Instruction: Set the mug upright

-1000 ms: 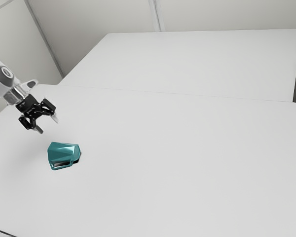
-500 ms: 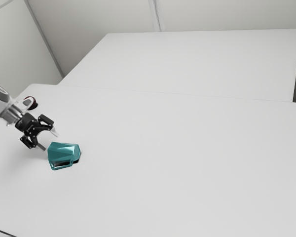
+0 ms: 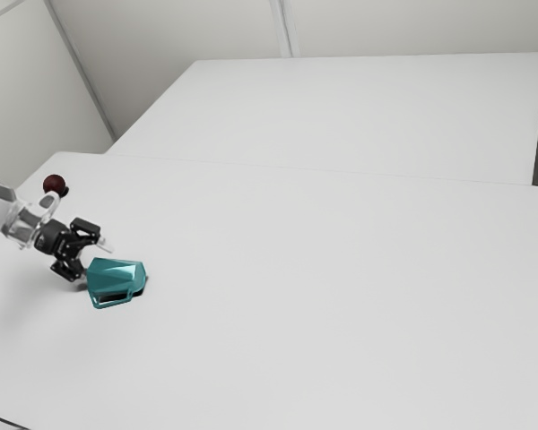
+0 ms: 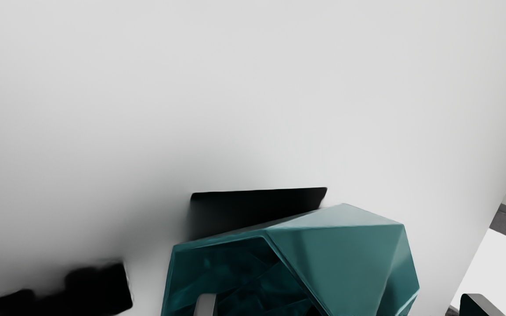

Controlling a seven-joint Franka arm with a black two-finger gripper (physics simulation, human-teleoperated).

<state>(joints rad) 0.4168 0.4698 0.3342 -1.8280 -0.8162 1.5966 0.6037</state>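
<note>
The glossy, faceted teal mug (image 3: 117, 279) lay on its side on the smooth, pale worktop (image 3: 323, 287). The black two-finger tool (image 3: 95, 261) was poised at the mug's open mouth, its fingertips (image 4: 205, 305) spread apart. A rounded, dark red object (image 3: 54, 184) sat toward the exterior view's left.

Mug (image 4: 336, 263) cropped in wrist view
</note>
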